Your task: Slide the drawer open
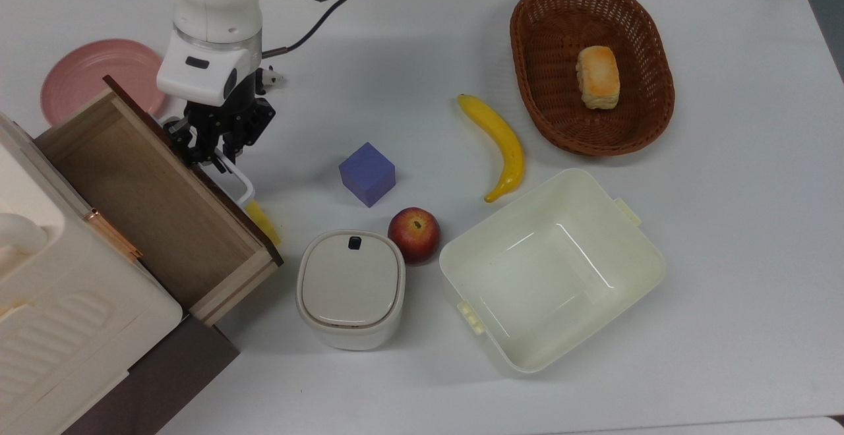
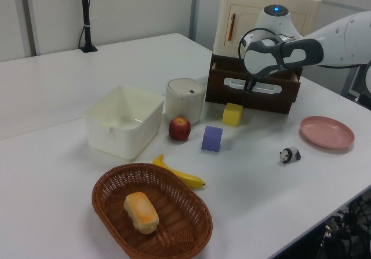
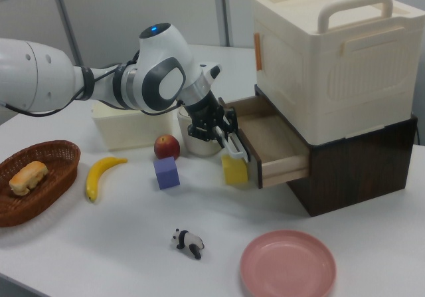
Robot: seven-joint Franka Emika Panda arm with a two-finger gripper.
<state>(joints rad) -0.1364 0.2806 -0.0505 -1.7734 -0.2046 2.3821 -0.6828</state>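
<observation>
The black two-finger gripper (image 1: 210, 151) at the end of the white robot arm (image 1: 214, 20) hangs down over the middle of the white loop bar handle (image 1: 236, 178), its fingers clenched on the bar. That handle is fixed to the dark brown front panel of the large light-wood drawer (image 1: 142, 191), which stands well out from the dark wooden cabinet base (image 3: 352, 164) under the cream plastic box with carry handles (image 3: 332, 58). In the right view the bare wood floor of the drawer is in plain sight, so I judge the pull to be far along.

What matters for the rest of the stroke is direction: the drawer's body lies behind the gripper, toward the top view's lower left, and the slide runs out toward the top view's upper right. The handle's long axis crosses that line, running along the front panel.

Just in front of the panel sits a small yellow block (image 3: 234, 169), touching or nearly touching it; further travel would likely push it. Beyond that, a purple cube (image 1: 367, 173), a red apple (image 1: 414, 234) and a small lidded white bin (image 1: 350, 288) stand on the white table (image 1: 725, 224). A pink plate (image 1: 99, 79) and a toy panda (image 3: 189, 242) lie off to the side.
</observation>
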